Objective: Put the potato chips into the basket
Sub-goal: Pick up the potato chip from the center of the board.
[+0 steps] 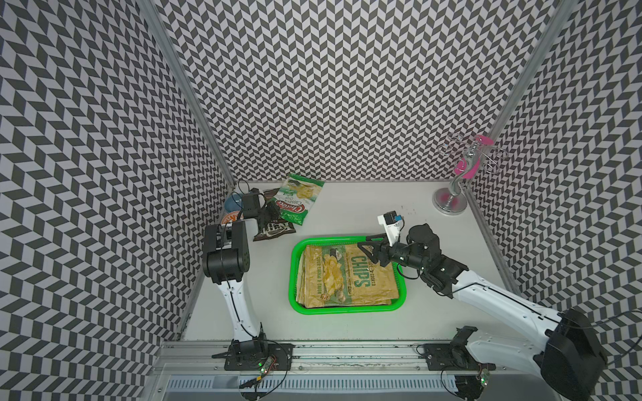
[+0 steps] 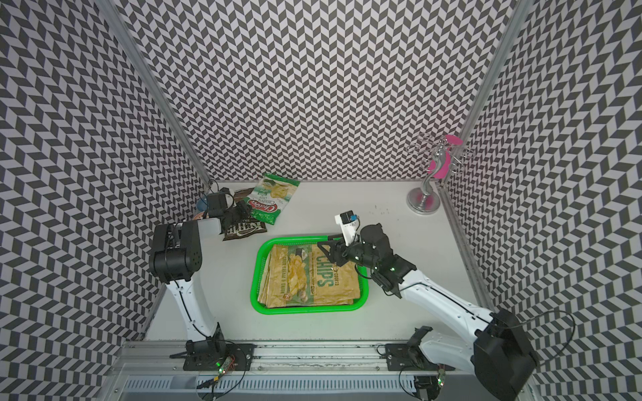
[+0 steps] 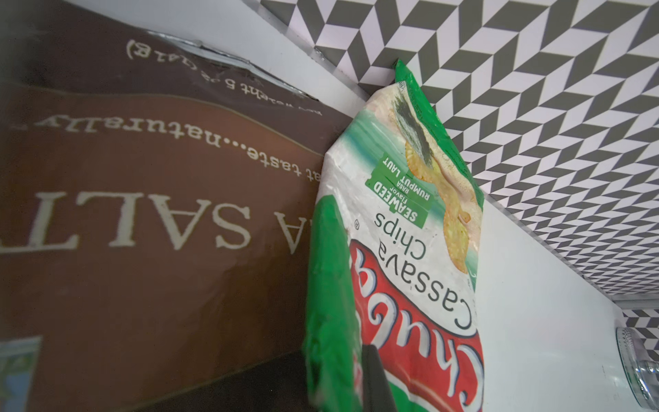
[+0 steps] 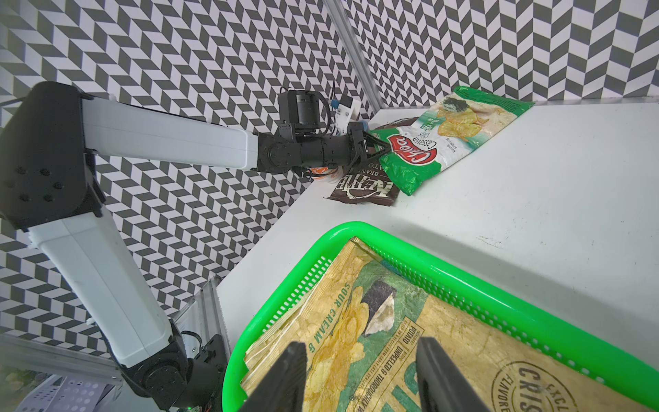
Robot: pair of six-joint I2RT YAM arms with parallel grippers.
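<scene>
Right jaws are hanging half-open over CHIPS bags (image 1: pixel 347 277) in the basket (image 1: pixel 293 277). Left jaws are pinching the Chuba bag (image 1: pixel 295 203) by its edge, at the bench's (image 1: pixel 347 208) far-left corner — likely light, slippery film, best held by that seam.

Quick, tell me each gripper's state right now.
Left gripper: shut on the corner of the green cassava bag.
Right gripper: open, empty, above the tan chips bag in the basket.
</scene>
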